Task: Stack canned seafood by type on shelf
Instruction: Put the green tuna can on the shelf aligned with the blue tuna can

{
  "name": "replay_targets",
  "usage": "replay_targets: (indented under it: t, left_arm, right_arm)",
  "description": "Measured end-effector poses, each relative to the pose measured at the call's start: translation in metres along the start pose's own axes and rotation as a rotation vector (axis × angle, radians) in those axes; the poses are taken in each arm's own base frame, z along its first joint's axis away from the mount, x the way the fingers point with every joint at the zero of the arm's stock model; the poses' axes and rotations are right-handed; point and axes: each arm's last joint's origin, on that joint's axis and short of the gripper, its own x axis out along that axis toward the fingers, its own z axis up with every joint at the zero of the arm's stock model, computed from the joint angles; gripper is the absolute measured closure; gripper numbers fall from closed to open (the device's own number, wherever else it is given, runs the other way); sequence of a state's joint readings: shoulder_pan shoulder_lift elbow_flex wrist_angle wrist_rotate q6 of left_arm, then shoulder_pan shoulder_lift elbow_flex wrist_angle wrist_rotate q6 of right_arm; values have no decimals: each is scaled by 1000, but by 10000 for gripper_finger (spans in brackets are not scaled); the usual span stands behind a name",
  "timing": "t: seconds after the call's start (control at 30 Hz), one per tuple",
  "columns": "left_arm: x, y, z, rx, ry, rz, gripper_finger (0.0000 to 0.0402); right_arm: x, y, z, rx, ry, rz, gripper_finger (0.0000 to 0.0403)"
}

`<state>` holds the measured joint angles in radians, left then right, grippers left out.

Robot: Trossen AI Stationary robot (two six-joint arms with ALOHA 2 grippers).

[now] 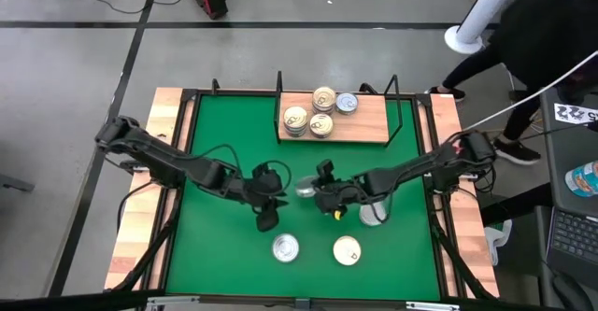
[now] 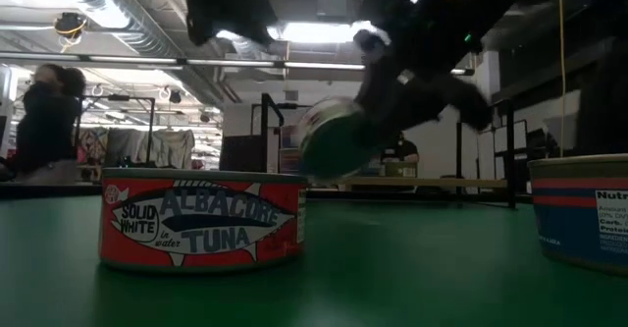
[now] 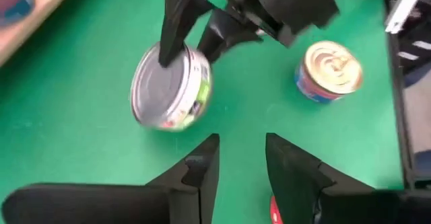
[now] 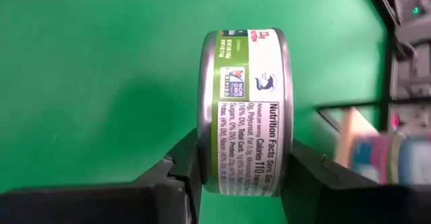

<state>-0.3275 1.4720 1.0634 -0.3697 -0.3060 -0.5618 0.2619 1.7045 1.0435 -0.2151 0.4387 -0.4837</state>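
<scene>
Gripping green-labelled silver round tin [image 4: 244, 109] across flat faces, right hand [image 1: 322, 191] holds it on edge above green bench [image 1: 224, 246]; left hand [image 3: 241, 173], jaws parted, empty, moves just beside. Tin rigid, smooth, slip-prone; wooden shelf [image 1: 374, 124] well apart.

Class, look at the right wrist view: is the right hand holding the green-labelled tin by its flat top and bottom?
Yes, the right hand has one finger on each flat face of the green-labelled tin, held on edge above the green table.
</scene>
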Motion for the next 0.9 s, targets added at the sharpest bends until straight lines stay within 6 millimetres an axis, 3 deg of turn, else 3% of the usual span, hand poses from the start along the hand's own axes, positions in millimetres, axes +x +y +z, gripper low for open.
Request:
replay_targets:
  t: [0.23,0.5,0.67,0.9]
  left_arm:
    - [-23,6,9,110,-63,14,286]
    - [-19,15,12,164,-54,62,286]
    - [-17,21,14,150,-56,81,286]
    - [-15,24,14,149,-53,89,286]
  right_arm:
    - [-46,-19,-17,79,129,-64,266]
    - [-82,-31,-44,99,349,-230,264]
    - [-83,-37,-56,79,460,-327,264]
    - [-62,-61,-76,176,571,-344,263]
